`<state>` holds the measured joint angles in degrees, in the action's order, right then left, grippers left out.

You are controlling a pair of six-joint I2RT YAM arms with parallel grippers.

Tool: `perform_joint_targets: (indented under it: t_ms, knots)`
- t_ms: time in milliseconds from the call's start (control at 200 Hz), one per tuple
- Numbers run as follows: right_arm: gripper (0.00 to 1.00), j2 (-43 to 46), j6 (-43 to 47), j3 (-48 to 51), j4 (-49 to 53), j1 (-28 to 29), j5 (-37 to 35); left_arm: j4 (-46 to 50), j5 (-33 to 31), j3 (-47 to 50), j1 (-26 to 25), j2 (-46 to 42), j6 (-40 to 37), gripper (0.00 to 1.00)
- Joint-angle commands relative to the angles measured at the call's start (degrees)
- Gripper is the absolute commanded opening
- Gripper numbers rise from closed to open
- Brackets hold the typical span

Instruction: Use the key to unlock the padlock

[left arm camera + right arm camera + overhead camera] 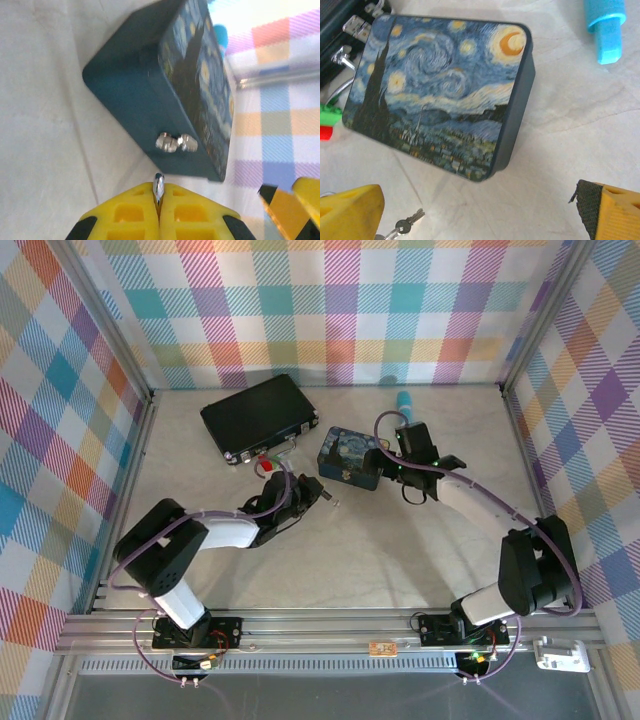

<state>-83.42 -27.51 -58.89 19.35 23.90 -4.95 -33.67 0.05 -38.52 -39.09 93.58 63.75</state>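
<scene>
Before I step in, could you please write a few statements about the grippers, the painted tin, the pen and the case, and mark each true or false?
1. The left gripper is shut on the key. True.
2. The right gripper grips the painted tin. False: its fingers stand wide apart, short of the tin, with nothing between them.
3. The teal pen lies on the tin's lid. False: it lies on the table beyond the tin, apart from it.
4. In the top view, the black case lies on the left arm's side of the tin. True.
</scene>
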Motion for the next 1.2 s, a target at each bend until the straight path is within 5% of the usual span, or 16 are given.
perform_joint_targets:
  t_ms: [0,145,305,695,795,955,1195]
  knots:
    - [0.99,1.77,4.55,0.36,5.71,-0.35,4.21,17.14,6.59,-2.59,-0.08,-4.01,-7.06,0.0]
    - [0.99,5.04,4.7,4.01,6.61,-0.26,6.22,35.43,8.3,-6.38,-0.62,-8.16,-14.43,0.0]
    - [0.99,8.73,3.79,7.41,6.49,-0.26,6.17,45.51,8.34,-7.25,-1.4,-10.21,-18.47,0.0]
    - [0.99,10.69,2.55,8.97,6.84,-0.26,3.01,44.88,5.54,-9.69,-3.05,-2.88,-20.33,0.04]
    - [0.99,11.88,2.89,9.15,7.5,-0.26,1.93,44.51,4.31,-10.21,-3.07,-1.59,-20.3,0.14]
    - [0.99,13.01,5.3,9.73,7.83,-0.26,-1.08,45.04,2.07,-10.45,-3.09,-2.37,-20.02,0.45]
    - [0.99,13.46,14.74,11.56,2.85,-1.55,-11.13,49.1,-6.62,-10.88,-1.98,-12.85,-22.96,0.68]
